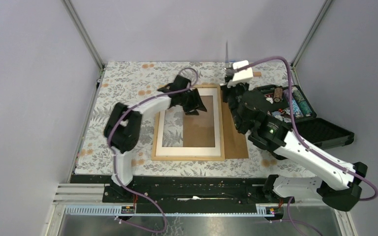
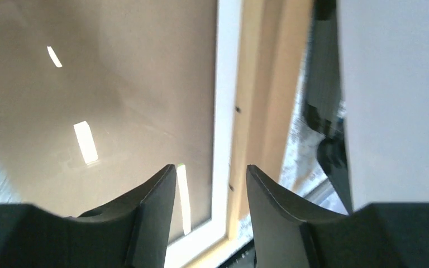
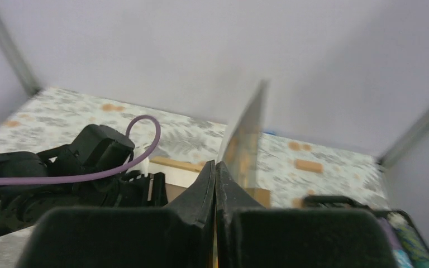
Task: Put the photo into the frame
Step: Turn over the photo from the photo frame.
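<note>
Right pincer point(image 3: 216, 167) clamps photo point(image 3: 246, 139) upright, sheet sticking up past its tips. Left pincer point(image 2: 211, 170) jaws parted, empty, above frame point(image 2: 262, 84) at its wooden rail.

My left gripper point(image 1: 195, 107) hangs over the far part of the frame point(image 1: 187, 158), which lies flat on the floral cloth point(image 1: 128, 81), white mat point(image 1: 189, 151) inside. A brown board point(image 1: 237, 140) juts out along its right side. My right gripper point(image 1: 230, 74) sits past the frame's far right corner, the photo point(image 1: 226, 51) rising from it edge-on, a thin upright sliver. A black case point(image 1: 325, 132) lies open at right
</note>
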You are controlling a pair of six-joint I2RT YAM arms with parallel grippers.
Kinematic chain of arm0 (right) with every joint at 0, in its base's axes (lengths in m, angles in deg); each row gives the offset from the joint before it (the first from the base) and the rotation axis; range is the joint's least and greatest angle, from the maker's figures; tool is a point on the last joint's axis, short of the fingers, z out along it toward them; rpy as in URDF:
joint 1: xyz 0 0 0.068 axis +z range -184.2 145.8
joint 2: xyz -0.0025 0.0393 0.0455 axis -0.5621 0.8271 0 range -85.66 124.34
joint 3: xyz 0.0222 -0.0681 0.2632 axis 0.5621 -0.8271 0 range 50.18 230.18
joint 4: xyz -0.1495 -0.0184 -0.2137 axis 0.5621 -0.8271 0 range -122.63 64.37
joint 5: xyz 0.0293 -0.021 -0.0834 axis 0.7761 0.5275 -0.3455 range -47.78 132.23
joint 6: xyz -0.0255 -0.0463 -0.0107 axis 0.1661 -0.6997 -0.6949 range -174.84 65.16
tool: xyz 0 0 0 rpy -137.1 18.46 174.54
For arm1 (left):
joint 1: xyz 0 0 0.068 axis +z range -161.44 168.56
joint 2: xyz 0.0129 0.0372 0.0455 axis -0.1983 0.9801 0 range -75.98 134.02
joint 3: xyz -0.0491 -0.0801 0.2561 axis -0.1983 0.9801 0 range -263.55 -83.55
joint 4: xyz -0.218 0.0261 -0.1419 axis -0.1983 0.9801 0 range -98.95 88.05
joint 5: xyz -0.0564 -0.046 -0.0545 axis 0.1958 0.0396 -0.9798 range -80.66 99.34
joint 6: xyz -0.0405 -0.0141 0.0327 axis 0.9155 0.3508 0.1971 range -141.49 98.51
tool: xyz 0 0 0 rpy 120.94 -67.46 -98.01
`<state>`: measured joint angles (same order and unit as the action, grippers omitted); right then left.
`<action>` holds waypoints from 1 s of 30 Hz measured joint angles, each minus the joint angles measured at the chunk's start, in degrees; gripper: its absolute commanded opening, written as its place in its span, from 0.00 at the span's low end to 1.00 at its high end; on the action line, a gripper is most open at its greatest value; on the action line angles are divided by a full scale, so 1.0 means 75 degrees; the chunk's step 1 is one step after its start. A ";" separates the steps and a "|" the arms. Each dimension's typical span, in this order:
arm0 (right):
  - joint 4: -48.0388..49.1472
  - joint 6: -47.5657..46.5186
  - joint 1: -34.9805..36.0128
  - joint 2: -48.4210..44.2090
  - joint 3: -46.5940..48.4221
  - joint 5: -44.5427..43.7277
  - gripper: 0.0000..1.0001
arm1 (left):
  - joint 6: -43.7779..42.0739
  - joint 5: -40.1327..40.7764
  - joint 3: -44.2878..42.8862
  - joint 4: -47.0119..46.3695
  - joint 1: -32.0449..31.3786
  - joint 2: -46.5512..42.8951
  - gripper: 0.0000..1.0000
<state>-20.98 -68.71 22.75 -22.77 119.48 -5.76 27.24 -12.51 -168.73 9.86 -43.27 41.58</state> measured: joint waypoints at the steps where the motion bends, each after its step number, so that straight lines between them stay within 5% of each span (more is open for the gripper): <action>1: -0.0213 0.0128 -0.0003 0.0210 0.0370 0.0169 0.00 | -0.0137 -0.0061 0.0192 0.0079 0.0108 -0.0428 0.58; 9: -0.1265 0.1918 -0.0015 0.2206 0.2999 0.2503 0.00 | -0.1440 -0.0318 0.1276 0.0810 0.2326 -0.4782 0.66; 12: -0.1227 0.2690 -0.0015 0.3133 0.3966 0.3620 0.00 | -0.1874 -0.0189 0.1378 0.1209 0.3311 -0.5884 0.68; 16: -0.0915 0.3576 -0.0064 0.3885 0.4511 0.4637 0.00 | -0.2288 0.0093 0.1378 0.1708 0.3442 -0.6554 0.70; 23: 0.0090 0.5112 -0.1090 0.3538 0.3448 0.5039 0.00 | -0.2532 0.0673 0.1510 0.2162 0.3407 -0.6910 0.74; 30: 0.0154 0.6645 -0.1941 0.1413 0.0775 0.3217 0.00 | -0.2608 0.0679 0.1510 0.2328 0.3407 -0.6869 0.74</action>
<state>-19.82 -18.88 8.19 -12.17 125.29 18.37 7.67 -7.41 -157.41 27.32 -17.72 -9.94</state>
